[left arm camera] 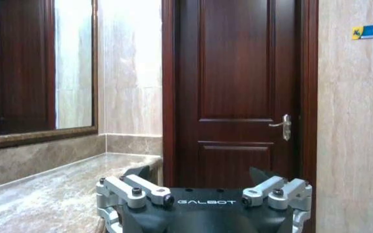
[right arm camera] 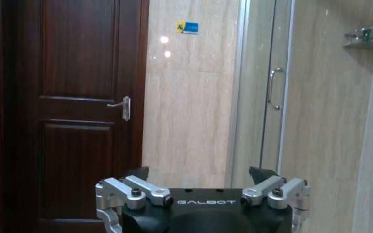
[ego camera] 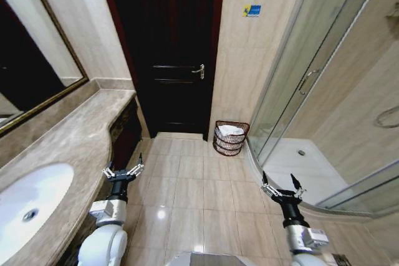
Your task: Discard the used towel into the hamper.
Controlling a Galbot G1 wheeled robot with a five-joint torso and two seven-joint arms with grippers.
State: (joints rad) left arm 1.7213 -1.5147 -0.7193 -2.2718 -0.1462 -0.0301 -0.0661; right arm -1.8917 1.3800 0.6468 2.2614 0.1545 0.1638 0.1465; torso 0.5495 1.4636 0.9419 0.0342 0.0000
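The hamper (ego camera: 230,137), a small round dark reddish-brown ribbed basket, stands on the floor against the wall between the door and the shower. A white towel (ego camera: 231,131) lies inside it, showing above the rim. My left gripper (ego camera: 124,170) hangs open and empty beside the vanity front, well short of the hamper. My right gripper (ego camera: 282,185) is open and empty near the shower's curved edge, also apart from the hamper. In the wrist views each gripper, left gripper (left arm camera: 201,174) and right gripper (right arm camera: 199,174), points toward the door wall with its fingers spread.
A marble vanity counter (ego camera: 75,135) with a white sink (ego camera: 25,207) runs along the left under a mirror (ego camera: 31,42). A dark wooden door (ego camera: 165,54) is straight ahead. The glass shower enclosure (ego camera: 312,91) fills the right. Tiled floor (ego camera: 199,185) lies open between.
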